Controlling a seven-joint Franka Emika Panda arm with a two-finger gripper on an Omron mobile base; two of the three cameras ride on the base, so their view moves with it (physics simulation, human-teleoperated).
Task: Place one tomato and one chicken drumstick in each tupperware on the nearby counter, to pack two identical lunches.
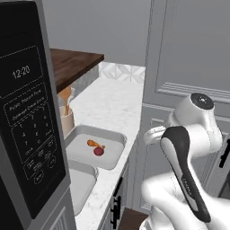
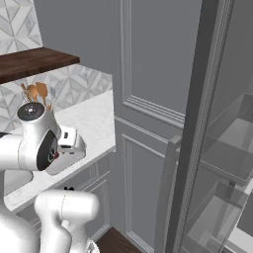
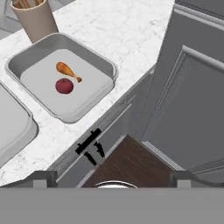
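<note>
Trouble ahead: one lunch box has nothing in it

Food is in just one box so far. The far tupperware [image 3: 65,83] on the counter [image 3: 127,35] holds one tomato [image 3: 64,86] and one chicken drumstick [image 3: 68,70], lying just beside each other near its middle. The near tupperware [image 3: 11,127] sits right next to it, and the part that shows looks bare.

The gripper [image 3: 111,177] hangs out past the counter edge, over the dark floor. Its two tips stand far apart with nothing between them.

What could go wrong? The robot may think the job is finished, but the near box needs a tomato and a drumstick too. More food is nowhere to be seen on the counter, so the robot likely has to go and find it.

A tall grey door [image 1: 188,58] stands close to the arm, so a wide swing could bump it. The cup of wooden spoons [image 3: 35,17] stands just behind the full box, and a careless reach could knock it over. A tomato is round, so dropping it from high up might make it roll or bounce out of the shallow box.
</note>
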